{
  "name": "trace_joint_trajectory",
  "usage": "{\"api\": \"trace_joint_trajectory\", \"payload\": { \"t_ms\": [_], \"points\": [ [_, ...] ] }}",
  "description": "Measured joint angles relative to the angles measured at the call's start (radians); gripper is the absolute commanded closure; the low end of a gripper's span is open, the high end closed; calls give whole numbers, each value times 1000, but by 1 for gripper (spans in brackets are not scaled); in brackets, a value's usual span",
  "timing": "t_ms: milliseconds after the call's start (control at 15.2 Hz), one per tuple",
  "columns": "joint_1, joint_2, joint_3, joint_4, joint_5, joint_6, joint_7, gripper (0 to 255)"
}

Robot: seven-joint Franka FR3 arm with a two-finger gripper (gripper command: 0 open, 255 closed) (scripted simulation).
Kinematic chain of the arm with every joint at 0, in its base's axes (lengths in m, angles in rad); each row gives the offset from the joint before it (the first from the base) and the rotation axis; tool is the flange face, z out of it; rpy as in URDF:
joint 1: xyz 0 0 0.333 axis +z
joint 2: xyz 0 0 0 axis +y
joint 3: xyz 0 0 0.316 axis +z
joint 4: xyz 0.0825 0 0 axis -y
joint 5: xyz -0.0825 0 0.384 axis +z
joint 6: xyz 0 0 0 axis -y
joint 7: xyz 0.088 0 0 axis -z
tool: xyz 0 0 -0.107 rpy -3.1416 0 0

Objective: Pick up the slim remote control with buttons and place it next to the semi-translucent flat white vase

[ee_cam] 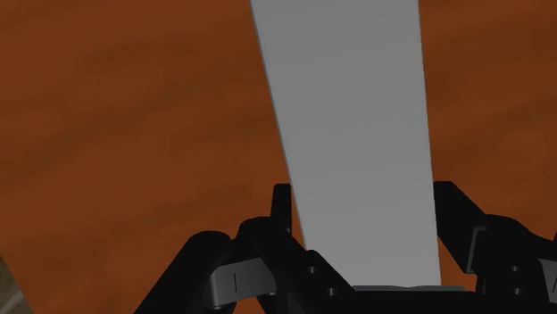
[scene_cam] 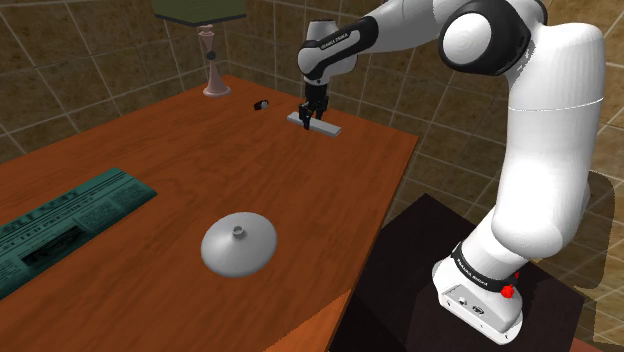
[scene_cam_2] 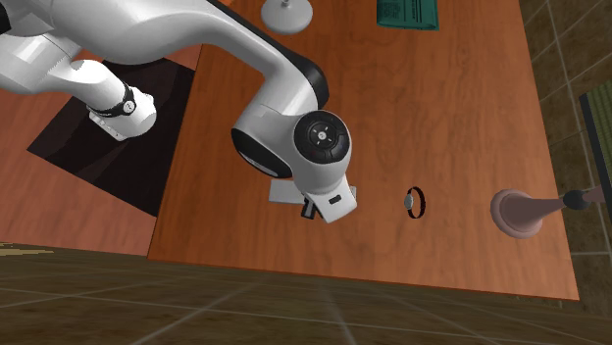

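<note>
Wrist view, end effector (ee_cam: 361, 201) clasping grey remote (ee_cam: 348, 107)

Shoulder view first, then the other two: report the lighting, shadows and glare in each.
Shoulder view: dim, even light; the arm is the brightest thing, the vase is shaded grey, and a hard shadow edge crosses the table's near corner. Second exterior view: soft highlights on the arm's white shell, no glare on the wood. Wrist view: the remote is flat, unshaded grey.

Reddish-brown wooden table (scene_cam: 330, 180): visible grain, smooth, low sheen. Plain grey slab-shaped remote (ee_cam: 357, 134): matt, uniform. White robot arm (scene_cam: 555, 140): glossy shell. Flat grey dome-shaped vase (scene_cam: 238, 246): smooth, slight sheen.
</note>
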Motion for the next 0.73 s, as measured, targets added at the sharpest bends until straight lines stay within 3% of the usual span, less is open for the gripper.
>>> {"api": "trace_joint_trajectory", "payload": {
  "t_ms": [726],
  "points": [
    [0,-6,0,5,-1,-13,1,255]
  ]
}}
